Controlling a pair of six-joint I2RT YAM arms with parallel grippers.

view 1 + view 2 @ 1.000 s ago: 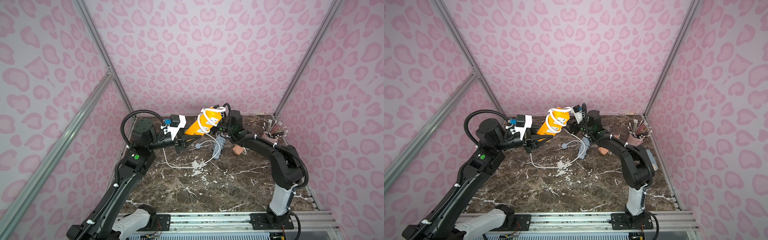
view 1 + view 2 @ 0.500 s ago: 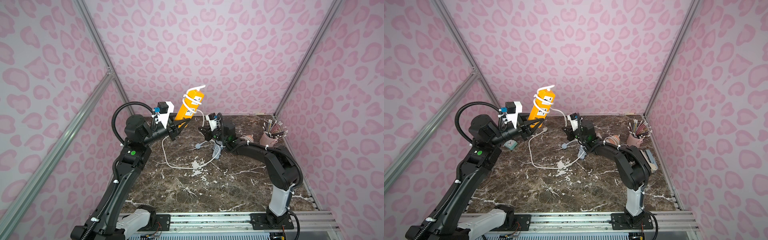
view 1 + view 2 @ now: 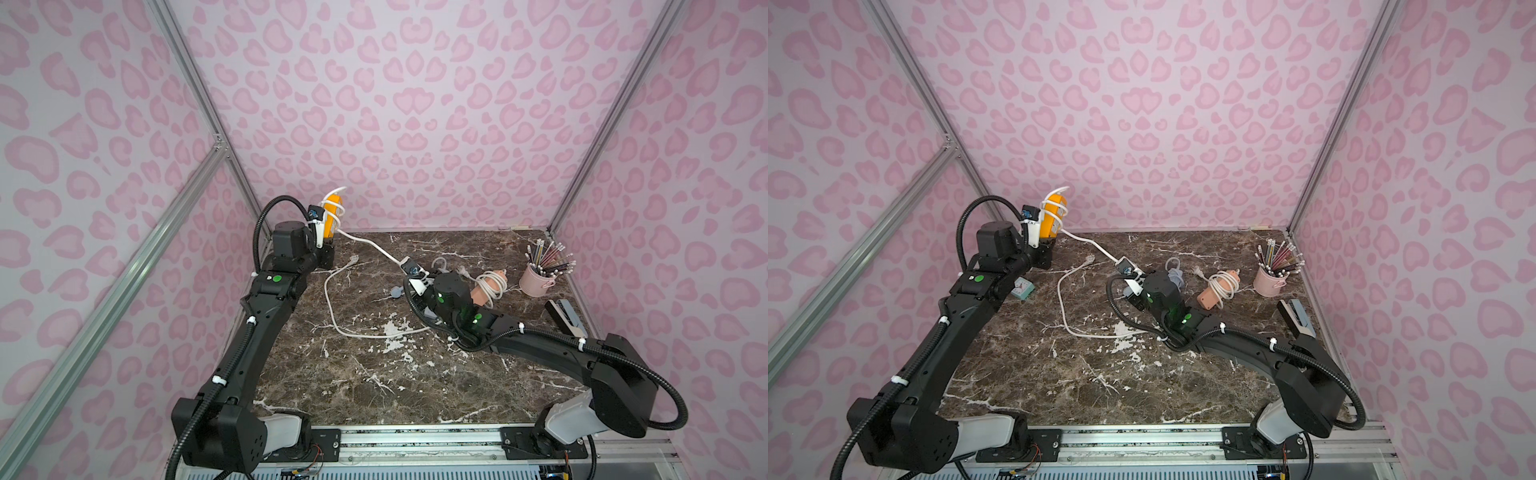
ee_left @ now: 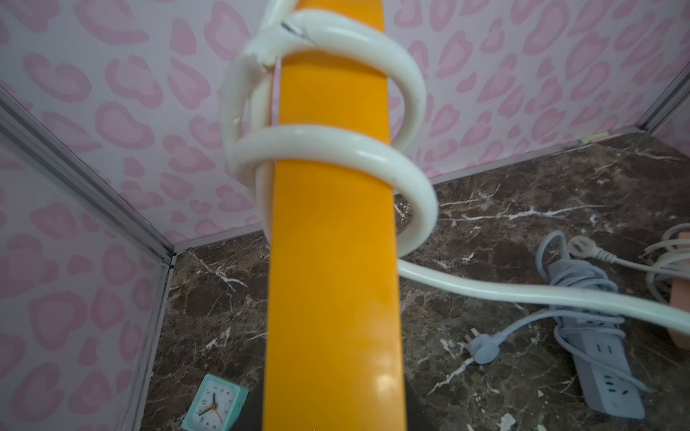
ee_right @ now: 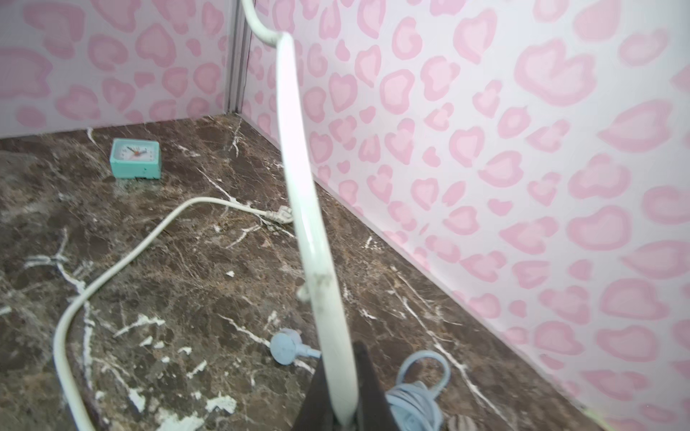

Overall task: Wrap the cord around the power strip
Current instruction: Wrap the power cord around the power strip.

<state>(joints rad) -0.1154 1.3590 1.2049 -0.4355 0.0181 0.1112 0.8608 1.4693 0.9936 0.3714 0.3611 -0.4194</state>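
Laying the cord (image 5: 311, 239) snug beside the turns on the power strip (image 4: 332, 280) should work: right fingers (image 5: 367, 388) pinched shut on it, left fingers (image 4: 252, 418) clamping the strip's base.

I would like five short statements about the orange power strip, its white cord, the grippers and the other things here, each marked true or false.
1. The left gripper holds the orange power strip roughly upright. True.
2. The white cord lies wholly unwound on the table. False: loops of it already go around the strip.
3. The right gripper is shut on the white cord. True.
4. The pink cup of pencils stands beside the left arm. False: it stands in the far corner on the right arm's side.
5. The teal clock hangs from the right gripper. False: it stands on the table.
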